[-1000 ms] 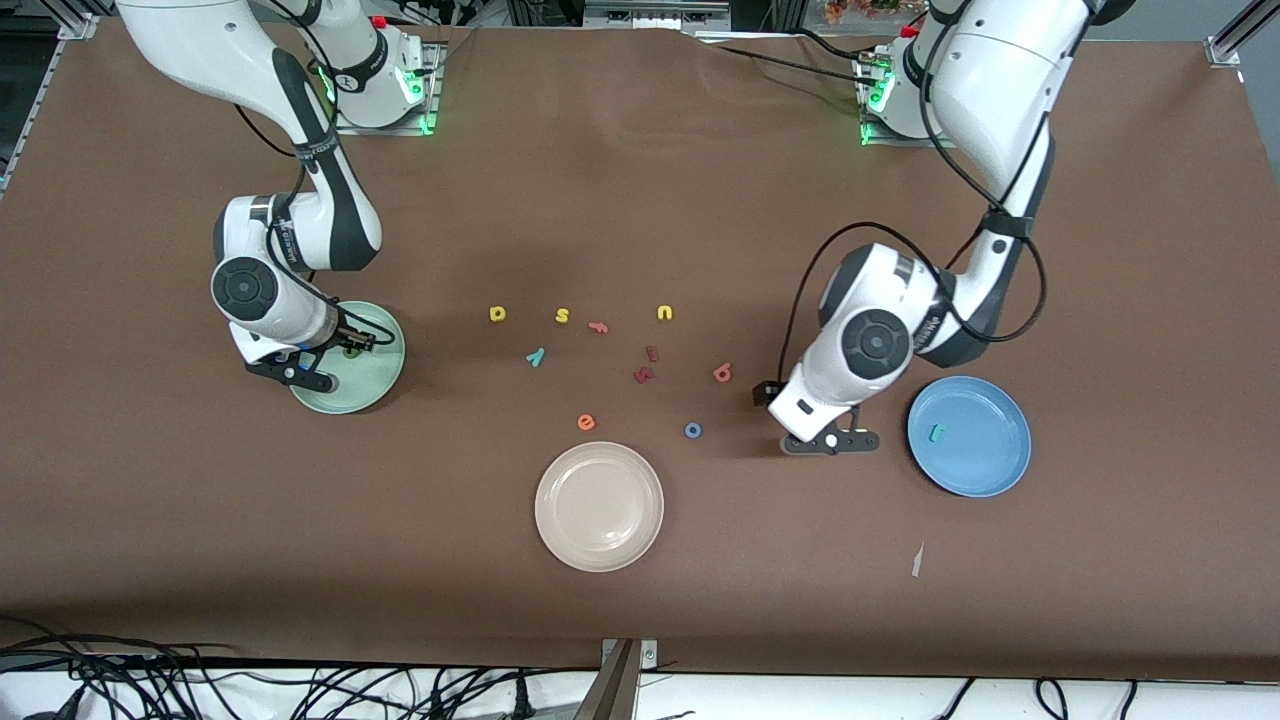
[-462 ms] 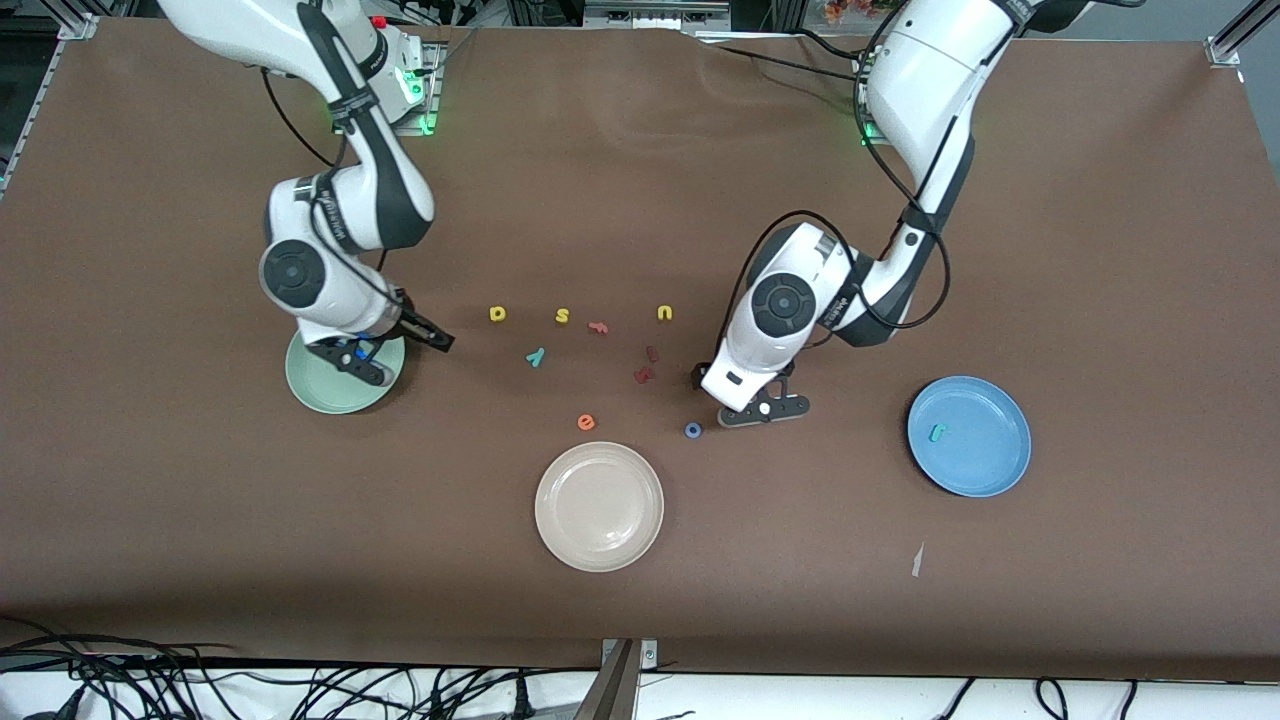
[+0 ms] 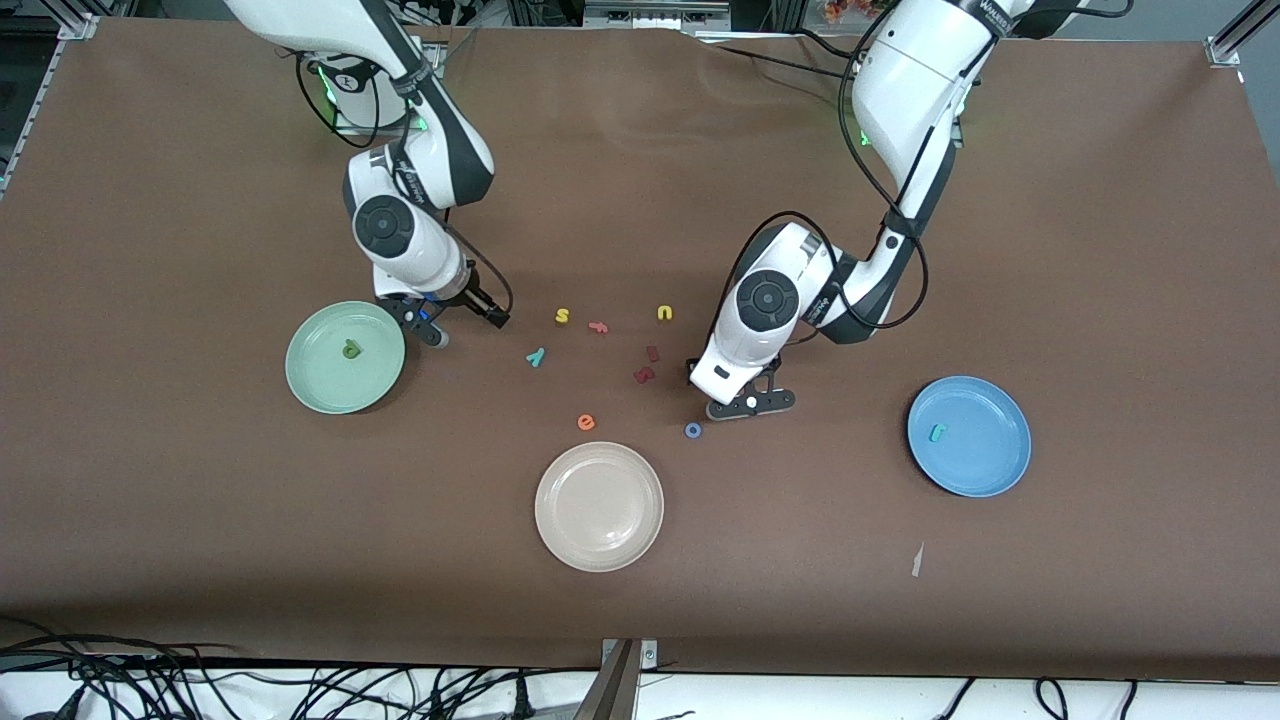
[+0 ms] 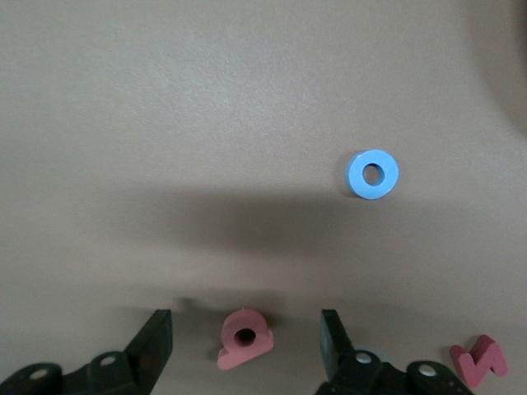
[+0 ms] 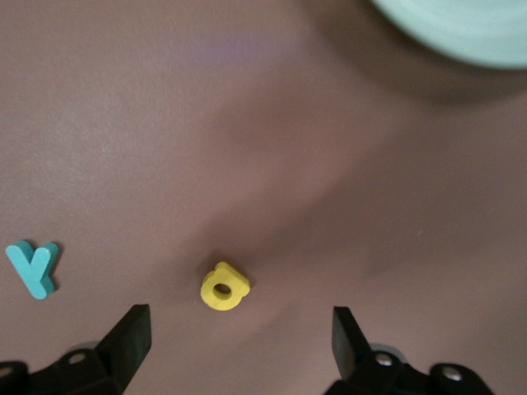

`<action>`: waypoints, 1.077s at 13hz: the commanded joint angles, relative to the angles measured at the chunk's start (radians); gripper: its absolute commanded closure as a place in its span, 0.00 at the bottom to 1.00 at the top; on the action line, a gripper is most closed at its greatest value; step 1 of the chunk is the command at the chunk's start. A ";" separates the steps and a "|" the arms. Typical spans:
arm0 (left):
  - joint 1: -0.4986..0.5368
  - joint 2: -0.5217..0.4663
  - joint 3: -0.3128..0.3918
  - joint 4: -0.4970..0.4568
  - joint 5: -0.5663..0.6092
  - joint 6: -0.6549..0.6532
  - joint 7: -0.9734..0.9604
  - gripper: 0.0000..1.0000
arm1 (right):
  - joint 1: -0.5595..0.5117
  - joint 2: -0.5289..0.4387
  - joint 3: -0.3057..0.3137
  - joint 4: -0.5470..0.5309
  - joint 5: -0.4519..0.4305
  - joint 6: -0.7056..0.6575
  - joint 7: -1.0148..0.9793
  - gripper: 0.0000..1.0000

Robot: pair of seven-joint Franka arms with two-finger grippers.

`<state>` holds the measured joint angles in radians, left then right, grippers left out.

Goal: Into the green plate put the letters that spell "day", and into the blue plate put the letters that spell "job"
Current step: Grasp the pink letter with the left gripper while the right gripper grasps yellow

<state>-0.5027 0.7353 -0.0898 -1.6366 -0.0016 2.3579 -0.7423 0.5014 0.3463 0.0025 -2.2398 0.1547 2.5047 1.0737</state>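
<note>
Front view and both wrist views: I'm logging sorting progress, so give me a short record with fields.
green plate: holds green d
blue plate: holds teal j
left gripper: open, astride pink b on the table
right gripper: open, over yellow a
still on table: teal y, blue o

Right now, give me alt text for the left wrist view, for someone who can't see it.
The left end effector is open over the brown table, straddling a small pink-red foam letter b. A blue ring-shaped foam o lies apart from it, and a dark red foam letter sits at the frame's edge.
</note>
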 commanded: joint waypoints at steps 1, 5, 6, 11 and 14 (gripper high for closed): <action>-0.020 0.004 0.013 -0.011 -0.004 0.023 -0.009 0.22 | 0.020 0.014 -0.004 -0.029 0.005 0.084 0.057 0.06; -0.027 0.004 0.013 -0.040 -0.003 0.020 -0.008 0.30 | 0.043 0.077 -0.007 -0.049 0.008 0.220 0.057 0.13; -0.028 0.004 0.013 -0.043 -0.004 0.020 -0.009 0.33 | 0.043 0.074 -0.007 -0.049 0.008 0.217 0.057 0.22; -0.030 0.004 0.013 -0.043 -0.004 0.018 -0.009 0.69 | 0.045 0.065 -0.009 -0.046 0.006 0.194 0.055 0.72; -0.022 -0.005 0.012 -0.039 -0.004 0.009 -0.002 0.82 | 0.045 0.028 -0.022 -0.023 -0.009 0.093 0.051 0.80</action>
<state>-0.5170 0.7394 -0.0862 -1.6648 -0.0016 2.3648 -0.7424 0.5331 0.4045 -0.0013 -2.2742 0.1536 2.6696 1.1210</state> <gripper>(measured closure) 0.692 0.687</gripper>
